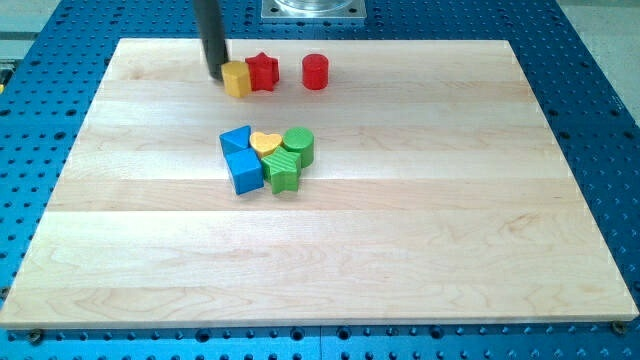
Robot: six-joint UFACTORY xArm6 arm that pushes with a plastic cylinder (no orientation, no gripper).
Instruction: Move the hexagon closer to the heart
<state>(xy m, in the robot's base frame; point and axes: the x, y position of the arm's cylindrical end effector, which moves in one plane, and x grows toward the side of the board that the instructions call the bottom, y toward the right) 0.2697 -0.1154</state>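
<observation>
the jawless rod's tip touches the yellow hexagon, holding nothing, and should push toward the view's bottom to the yellow heart.

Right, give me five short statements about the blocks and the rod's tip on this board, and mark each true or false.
1. My tip sits at the yellow hexagon, on its left in the view. True.
2. The yellow hexagon touches the red star. True.
3. The yellow heart stands alone near the view's bottom. False: it sits mid-board in a cluster with two blue blocks, a green cylinder and a green star.
4. The red cylinder touches the red star. False: a gap separates them.
5. The hexagon lies above the heart in the view. True.
</observation>
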